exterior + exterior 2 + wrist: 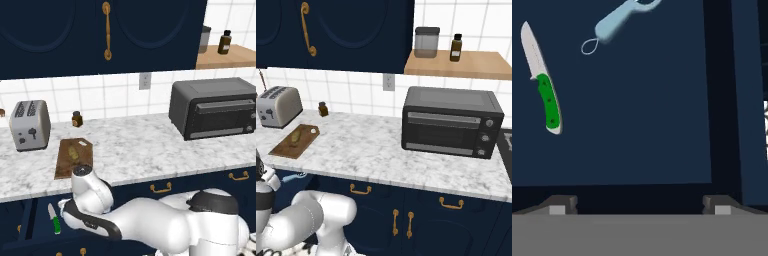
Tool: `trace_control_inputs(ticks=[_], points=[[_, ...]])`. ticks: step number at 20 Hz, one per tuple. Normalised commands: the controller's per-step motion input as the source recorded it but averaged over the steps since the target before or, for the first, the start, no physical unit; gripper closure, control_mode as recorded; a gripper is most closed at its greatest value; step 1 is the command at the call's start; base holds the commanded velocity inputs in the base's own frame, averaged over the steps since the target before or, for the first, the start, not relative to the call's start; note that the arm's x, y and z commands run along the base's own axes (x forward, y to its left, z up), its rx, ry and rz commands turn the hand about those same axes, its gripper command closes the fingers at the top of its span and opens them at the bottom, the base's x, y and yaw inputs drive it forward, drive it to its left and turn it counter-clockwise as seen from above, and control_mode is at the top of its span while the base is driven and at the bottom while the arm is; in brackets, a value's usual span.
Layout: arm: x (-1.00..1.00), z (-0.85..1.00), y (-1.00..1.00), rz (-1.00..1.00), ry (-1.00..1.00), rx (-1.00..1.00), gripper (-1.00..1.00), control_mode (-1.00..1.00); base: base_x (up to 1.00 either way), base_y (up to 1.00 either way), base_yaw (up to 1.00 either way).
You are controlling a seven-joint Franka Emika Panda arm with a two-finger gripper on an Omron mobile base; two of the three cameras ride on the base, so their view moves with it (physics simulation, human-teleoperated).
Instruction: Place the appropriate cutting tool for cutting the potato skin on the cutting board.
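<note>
The light-blue peeler [619,21] lies on the dark blue floor of the open drawer [637,125] below the counter, at the top of the hand view, with part of it cut off by the picture's upper edge and a thin wire loop at its visible end. In the right base view its tip [300,175] peeks out just under the counter's front lip. Beside it, apart and not touching, lies the green-handled knife [543,82], silver blade pointing toward the top of the hand view. A broad bare stretch of drawer floor spreads between these two tools and the drawer's wall nearest the hand.

The gripper [639,205] hangs above that bare stretch with its jaws spread wide and nothing between them; both tips are clear of the tools.

Up on the marble counter [150,145], the wooden cutting board [65,162] sits near the front edge, the potato [73,152] resting on its far half. The toaster [29,124] stands just left of the board, a small brown bottle [76,119] behind it by the wall. Open counter runs right to the toaster oven [215,107].
</note>
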Motion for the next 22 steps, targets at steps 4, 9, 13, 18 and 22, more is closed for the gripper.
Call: trace_control_inputs(ticks=[4,9,13,18,22], points=[[0.0,-0.24,0.33,-0.05,0.24,0.0,-1.0,-1.0,0.0,0.0,0.0],[-0.42,-0.21,0.23,-0.08,0.17,0.0,-1.0,-1.0,0.0,0.0,0.0],[-0.99,-0.11,0.07,-0.09,0.01,0.0,-1.0,-1.0,0.0,0.0,0.0],[-1.0,0.0,0.01,-0.12,0.01,0.0,-1.0,-1.0,0.0,0.0,0.0],[-1.0,0.0,0.0,-0.14,0.07,0.01,-1.0,-1.0,0.0,0.0,0.0]])
